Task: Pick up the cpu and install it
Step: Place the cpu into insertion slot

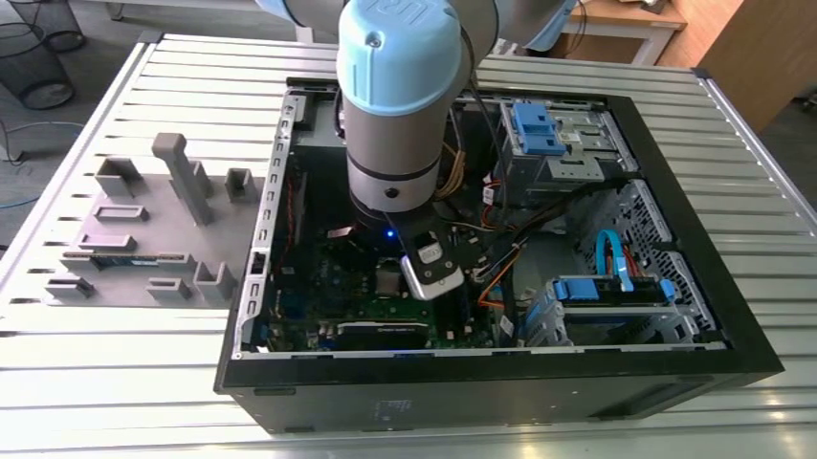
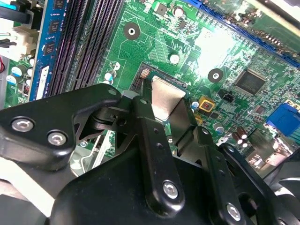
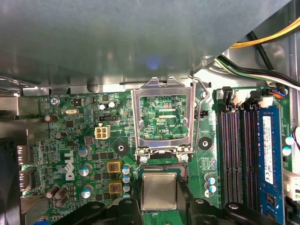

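The cpu (image 3: 159, 190) is a small silver square with a pale rim, and it sits between the two black fingers of my gripper (image 3: 159, 202). The gripper is shut on it, one finger (image 2: 142, 112) against each side of the cpu (image 2: 165, 96). The chip hovers just over or at the motherboard socket (image 3: 161, 165). The socket's metal load plate (image 3: 162, 117) stands flipped open beside it. In the exterior view my gripper (image 1: 434, 287) reaches down into the open computer case (image 1: 715, 316), over the green motherboard (image 1: 370, 306).
Black memory slots (image 3: 234, 150) and a blue memory stick (image 3: 267, 150) run beside the socket. Yellow and black cables (image 3: 262, 37) hang near the case wall. Blue drive bays (image 1: 542, 129) fill the case's far corner. A grey parts fixture (image 1: 141, 229) stands at the exterior view's left.
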Controlling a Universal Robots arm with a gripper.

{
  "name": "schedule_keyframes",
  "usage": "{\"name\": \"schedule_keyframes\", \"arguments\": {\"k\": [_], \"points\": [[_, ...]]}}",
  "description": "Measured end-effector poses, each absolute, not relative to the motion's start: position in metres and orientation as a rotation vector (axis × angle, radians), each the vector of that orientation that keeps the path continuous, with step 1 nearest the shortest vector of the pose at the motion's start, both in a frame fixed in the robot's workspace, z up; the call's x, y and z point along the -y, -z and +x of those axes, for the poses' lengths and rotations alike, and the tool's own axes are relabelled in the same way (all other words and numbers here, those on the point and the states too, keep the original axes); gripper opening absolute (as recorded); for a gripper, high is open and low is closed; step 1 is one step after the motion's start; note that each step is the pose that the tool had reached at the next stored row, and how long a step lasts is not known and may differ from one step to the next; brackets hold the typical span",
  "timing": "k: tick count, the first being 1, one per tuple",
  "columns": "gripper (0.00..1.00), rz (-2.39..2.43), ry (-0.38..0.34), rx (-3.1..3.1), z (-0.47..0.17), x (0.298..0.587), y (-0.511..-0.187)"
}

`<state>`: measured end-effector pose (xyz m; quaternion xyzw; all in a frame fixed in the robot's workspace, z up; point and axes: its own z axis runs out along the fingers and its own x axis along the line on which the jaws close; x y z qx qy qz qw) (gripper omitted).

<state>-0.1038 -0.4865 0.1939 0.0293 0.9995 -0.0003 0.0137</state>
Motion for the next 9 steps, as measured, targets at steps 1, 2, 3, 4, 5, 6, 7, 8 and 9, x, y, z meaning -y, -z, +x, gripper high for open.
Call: {"name": "schedule_keyframes", "arguments": {"k": [1, 2, 3, 4, 5, 6, 7, 8, 9], "points": [[0.42, 0.091, 0.001, -3.113, -0.1038, 0.4865, -0.1939], [0.42, 0.091, 0.001, -3.113, -0.1037, 0.4865, -0.1939], [0.42, 0.091, 0.000, -3.113, -0.1037, 0.4864, -0.1938], [0.42, 0.091, -0.001, -3.113, -0.1036, 0.4865, -0.1935], [0.42, 0.092, -0.001, -3.114, -0.1035, 0.4865, -0.1932], [0.42, 0.092, 0.000, -3.116, -0.1034, 0.4865, -0.1932], [0.42, 0.092, 0.000, -3.116, -0.1034, 0.4865, -0.1932], [0.42, 0.092, 0.000, -3.116, -0.1034, 0.4865, -0.1932], [0.42, 0.092, 0.000, -3.117, -0.1035, 0.4865, -0.1931]]}}
